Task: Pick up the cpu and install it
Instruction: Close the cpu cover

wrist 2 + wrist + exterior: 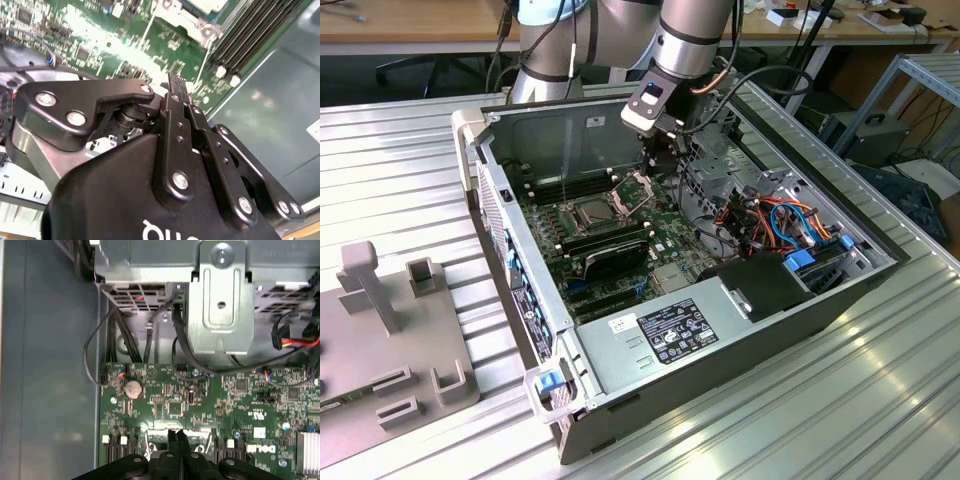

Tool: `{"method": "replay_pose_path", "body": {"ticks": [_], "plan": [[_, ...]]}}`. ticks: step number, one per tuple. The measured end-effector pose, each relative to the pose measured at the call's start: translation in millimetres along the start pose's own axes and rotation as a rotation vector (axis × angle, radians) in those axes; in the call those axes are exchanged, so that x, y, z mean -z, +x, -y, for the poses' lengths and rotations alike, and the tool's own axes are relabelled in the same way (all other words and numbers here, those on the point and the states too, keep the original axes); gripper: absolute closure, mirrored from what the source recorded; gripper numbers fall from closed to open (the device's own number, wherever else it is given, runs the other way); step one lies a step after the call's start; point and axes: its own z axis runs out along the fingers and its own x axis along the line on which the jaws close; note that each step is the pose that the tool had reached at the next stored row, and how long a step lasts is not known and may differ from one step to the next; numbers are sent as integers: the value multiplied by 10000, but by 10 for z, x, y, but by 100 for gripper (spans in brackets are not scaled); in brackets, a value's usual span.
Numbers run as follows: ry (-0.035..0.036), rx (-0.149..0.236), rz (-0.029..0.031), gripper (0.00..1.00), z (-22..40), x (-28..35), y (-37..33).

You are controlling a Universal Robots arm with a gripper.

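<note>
Nearest, ribbed tabletop (820,400) of bright grooved aluminium. On it, at the exterior view's left, matte grey fixture (380,330): flat plate with blocky posts and slots. Beside that, open case (750,350), dark sheet-steel box lying on its side, perforated panel along its left wall. Inside, along the near wall, boxy silver power supply (610,350) with a white-and-black label. Toward the exterior view's right, tangle of orange, red and blue cables (770,225).

Farther in, green board (670,240), flat, studded with small chips and long black slots (250,35). Near its middle, square socket (592,212) with shiny metal frame, thin load plate (628,185) tipped up on its far side. Within that frame in the second wrist view, pale silvery flat face, seemingly the cpu (204,4), cut by the picture's edge. Lying flat, face up, sides square to the frame and parallel to the slots alongside; square, so no long axis to tell.

Just beyond the socket, black claw (177,434) hanging from the grey arm (695,40), tips pointing down above the board, apart from the cpu. Slim matte-black fingers (176,100) pressed together, nothing seen between them. Past the tips in the first wrist view, round silver coin cell (133,388) on the board and folded bare-steel cage (220,295) with looping black wires.
</note>
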Motion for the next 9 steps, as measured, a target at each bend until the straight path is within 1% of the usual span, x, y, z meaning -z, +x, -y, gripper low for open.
{"method": "replay_pose_path", "body": {"ticks": [1,3,5,7,9], "plan": [[0,0,-1,89,-41,-4,-1],[0,1,0,89,-83,-10,-2],[0,-1,2,89,-112,-15,-3],[0,1,0,89,-157,-27,-4],[0,0,-1,89,-174,-38,-4]]}}
